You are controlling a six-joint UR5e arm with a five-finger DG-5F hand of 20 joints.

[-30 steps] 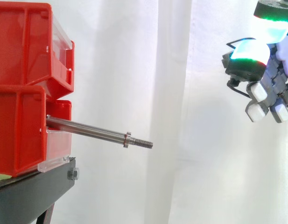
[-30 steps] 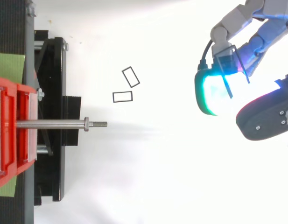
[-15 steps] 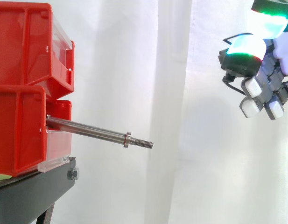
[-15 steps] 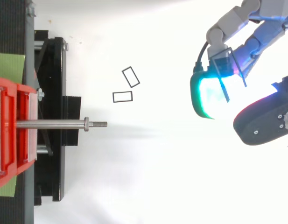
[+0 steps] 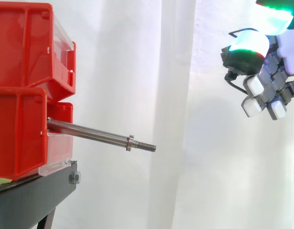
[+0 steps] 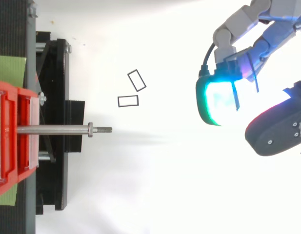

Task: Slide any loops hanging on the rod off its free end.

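A steel rod [image 5: 89, 134] sticks out of the lower red bin [image 5: 18, 133] towards the right, with a nut [image 5: 130, 143] before its threaded free end [image 6: 105, 129]. Two black rectangular loops [image 6: 136, 80] [image 6: 128, 101] lie flat on the white floor, beyond the rod's tip and to one side. My hand [image 5: 261, 71] hangs high at the right, well away from the rod's tip. It is open, its fingers loosely bent with glowing pads [image 6: 216, 100], and there is a third black loop among them.
A second red bin [image 5: 32, 47] is stacked on the lower one, and both rest on a black stand [image 6: 55, 122]. A white curtain hangs behind. White floor stretches between the rod's tip and my hand.
My hand has risen a little and drifted slightly left towards the rod. The rod and the two loops on the floor have not moved.
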